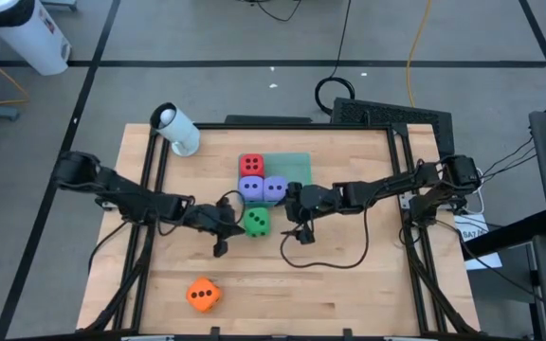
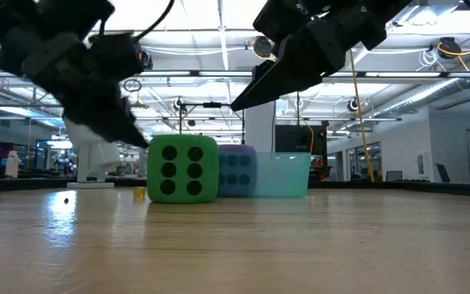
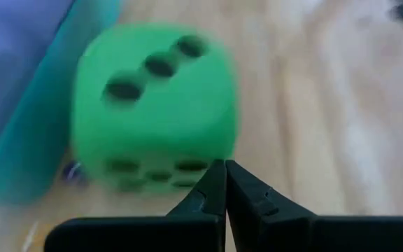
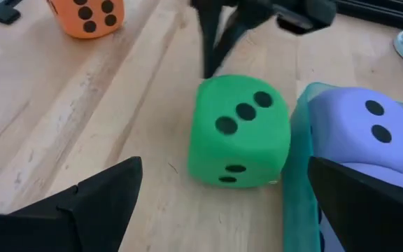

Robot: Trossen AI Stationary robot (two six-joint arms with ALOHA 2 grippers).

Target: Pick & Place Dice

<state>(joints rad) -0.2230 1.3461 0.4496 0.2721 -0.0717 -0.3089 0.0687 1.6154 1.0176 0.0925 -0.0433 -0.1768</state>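
Five soft dice on a wooden tabletop (image 1: 349, 275), seen from above. Green die (image 1: 256, 222) at centre, three pips up, just beside the near edge of a flat teal tray (image 1: 297, 166). On the tray, a red die (image 1: 251, 166) at the far left, with two purple-blue dice side by side before it: the left purple-blue die (image 1: 251, 188) and the right purple-blue die (image 1: 275, 189). Orange die (image 1: 203, 295) well apart, alone near the front edge. White cylinder (image 1: 176, 129) standing at the far left corner.

Left claw (image 1: 224, 220) reaching in from the left, tips pressed together and empty, just beside the green die's left face; contact impossible to tell. Right claw (image 1: 297, 227) reaching in from the right, fingers spread wide, holding nothing, near the green die's right side and apart from it.

From tabletop height: green die showing six pips toward the camera, one purple-blue die and the tray's wall behind it, both arms slanting down from above.
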